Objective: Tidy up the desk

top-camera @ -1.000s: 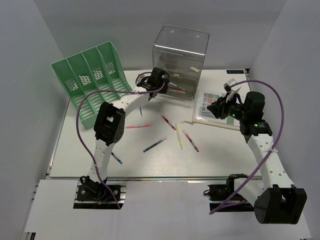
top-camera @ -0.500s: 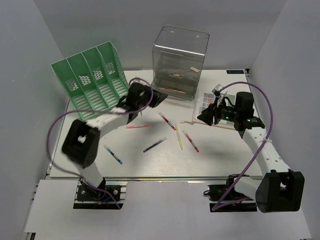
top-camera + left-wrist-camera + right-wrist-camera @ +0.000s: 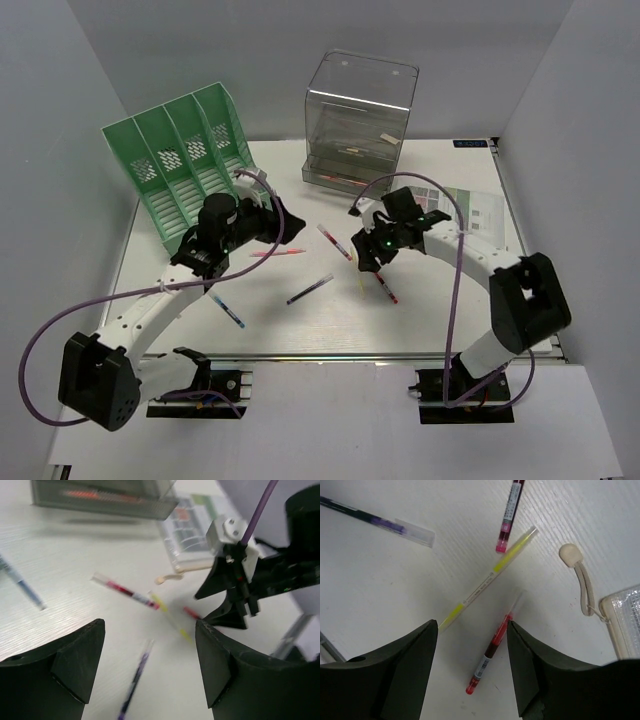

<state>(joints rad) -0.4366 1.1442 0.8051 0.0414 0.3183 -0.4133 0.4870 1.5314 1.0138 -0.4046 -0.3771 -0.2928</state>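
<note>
R fingers [image 3: 400, 675] wide, empty, above thin yellow plastic pen [image 3: 487, 581] & thin red plastic pen [image 3: 494, 642], mid white flat table [image 3: 380, 580]; L fingers [image 3: 70, 665] wide, empty.

Plain pale grey walls [image 3: 58, 90]

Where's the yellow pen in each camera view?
Top external: the yellow pen sits slightly right of centre, with both its ends showing.
Left wrist: the yellow pen is blurred, at centre between the fingers.
Right wrist: the yellow pen runs diagonally across the centre.
Shared landmark: the red pen lying right beside it.
</note>
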